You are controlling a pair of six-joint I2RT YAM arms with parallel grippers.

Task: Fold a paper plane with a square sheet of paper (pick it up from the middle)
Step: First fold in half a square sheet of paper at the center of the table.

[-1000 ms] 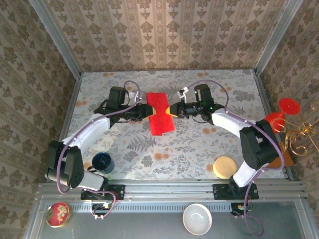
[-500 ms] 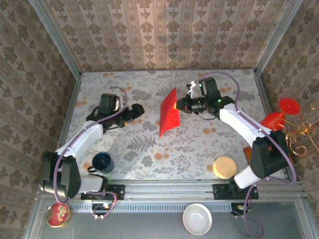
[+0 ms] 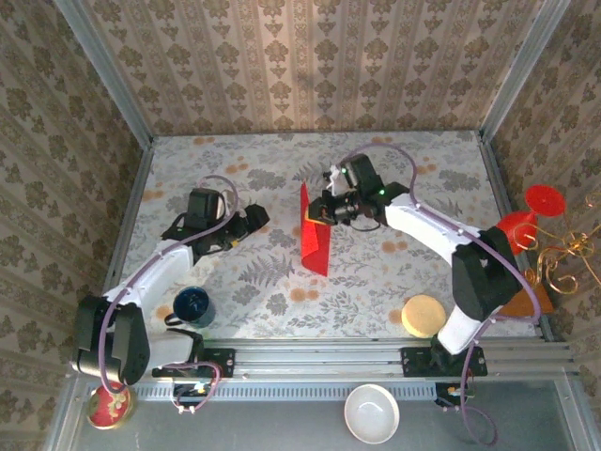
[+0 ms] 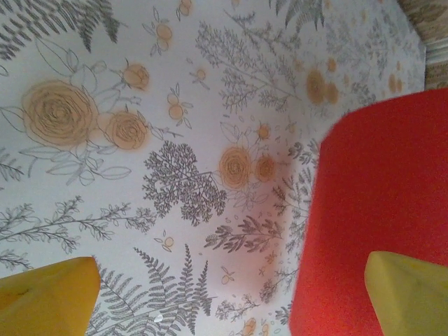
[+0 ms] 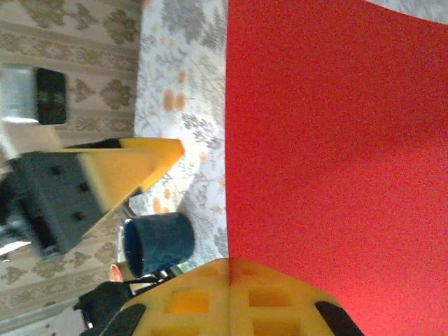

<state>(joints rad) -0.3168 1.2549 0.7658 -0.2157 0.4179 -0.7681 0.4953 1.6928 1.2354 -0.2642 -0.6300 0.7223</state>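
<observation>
The red sheet of paper [image 3: 315, 240] stands almost on edge over the middle of the table, its lower end near the tabletop. My right gripper [image 3: 325, 214] is shut on its right edge. In the right wrist view the paper [image 5: 336, 154] runs up from the closed yellow fingers [image 5: 280, 301] of my right gripper [image 5: 229, 264]. My left gripper [image 3: 252, 219] is open to the left of the sheet and clear of it. In the left wrist view its fingertips [image 4: 42, 294] stand wide apart around my left gripper [image 4: 224, 301], with the paper [image 4: 378, 210] ahead on the right.
A dark blue cup [image 3: 192, 305] stands near the left arm's base and also shows as the cup [image 5: 157, 241]. A tan round lid [image 3: 423, 315] lies front right. Red glasses [image 3: 528, 218] sit at the table's right edge. A white bowl [image 3: 371, 412] and a red tin [image 3: 108, 404] lie off the table.
My left gripper opened, let go of the paper and drew back to the left. The right gripper kept its hold and swung the sheet from lying flat to standing on edge.
</observation>
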